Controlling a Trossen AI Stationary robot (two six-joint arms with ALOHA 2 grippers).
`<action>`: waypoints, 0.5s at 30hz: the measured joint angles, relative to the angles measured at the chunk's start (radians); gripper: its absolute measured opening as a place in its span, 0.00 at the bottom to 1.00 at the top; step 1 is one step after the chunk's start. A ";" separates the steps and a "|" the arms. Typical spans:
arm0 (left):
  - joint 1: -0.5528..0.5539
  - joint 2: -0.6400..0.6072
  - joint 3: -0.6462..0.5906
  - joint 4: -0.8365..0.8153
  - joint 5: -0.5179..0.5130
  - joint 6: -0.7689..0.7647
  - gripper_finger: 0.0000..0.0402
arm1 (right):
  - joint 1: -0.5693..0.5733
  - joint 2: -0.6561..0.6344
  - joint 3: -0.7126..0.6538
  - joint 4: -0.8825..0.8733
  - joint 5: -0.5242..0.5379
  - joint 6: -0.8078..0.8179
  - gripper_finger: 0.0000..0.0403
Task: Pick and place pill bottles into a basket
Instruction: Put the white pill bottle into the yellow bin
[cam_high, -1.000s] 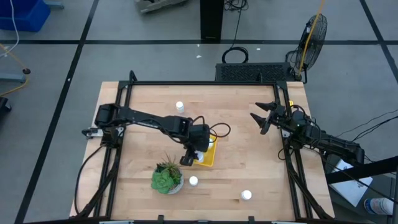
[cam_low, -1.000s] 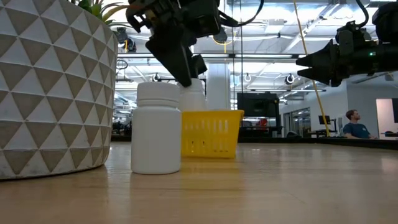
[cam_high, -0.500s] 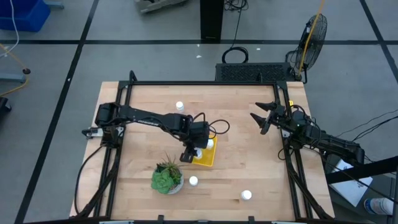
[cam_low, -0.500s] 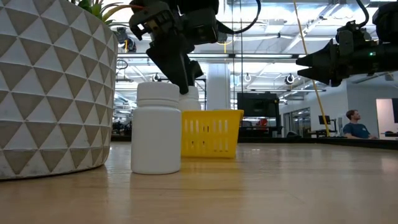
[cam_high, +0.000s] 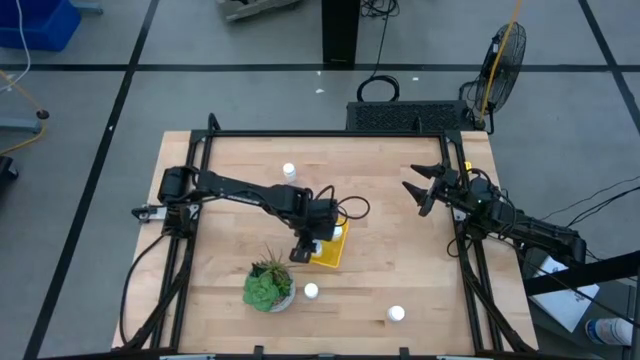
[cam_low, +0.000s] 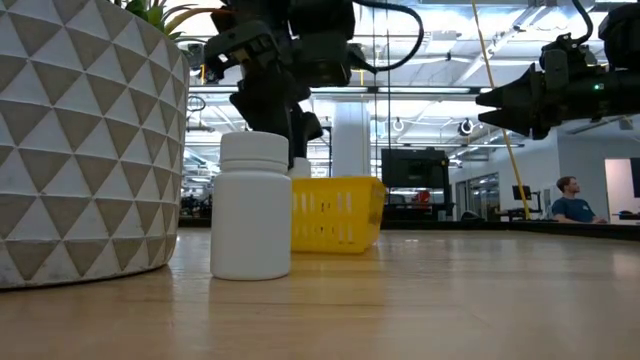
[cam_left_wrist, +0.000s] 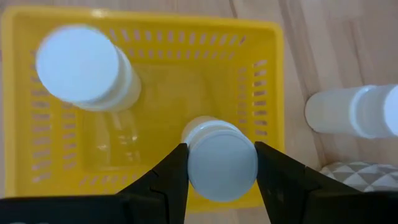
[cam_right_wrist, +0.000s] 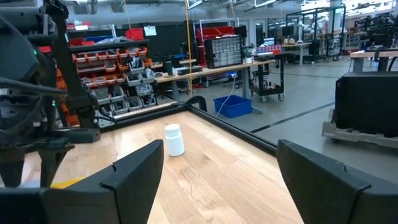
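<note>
I see the yellow slotted basket (cam_left_wrist: 155, 37) mid-counter, holding one upright white pill bottle (cam_left_wrist: 84, 68). A second bottle (cam_left_wrist: 221, 158) sits pinched above it. Loose bottles stand at twelve (cam_high: 289, 171), six (cam_high: 311, 291) and five o'clock (cam_high: 397, 313).

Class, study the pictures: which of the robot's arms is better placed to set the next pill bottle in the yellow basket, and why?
The left. Its gripper is shut on a pill bottle directly over the basket. The right gripper hangs open by the table's far right edge.

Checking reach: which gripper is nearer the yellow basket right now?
Left. The left gripper is directly over the yellow basket, shut on a pill bottle. The right gripper waits open by the table's right edge, well clear of it.
</note>
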 joint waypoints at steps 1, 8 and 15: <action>0.000 0.001 0.000 0.002 0.000 0.000 0.40 | 0.000 0.000 0.000 0.001 0.000 0.000 0.75; -0.009 0.010 0.000 0.002 0.000 0.004 0.40 | 0.000 0.000 0.000 0.000 0.000 0.000 0.75; -0.018 0.010 0.000 0.017 -0.011 0.003 0.48 | 0.000 0.000 0.000 0.000 0.000 0.000 0.75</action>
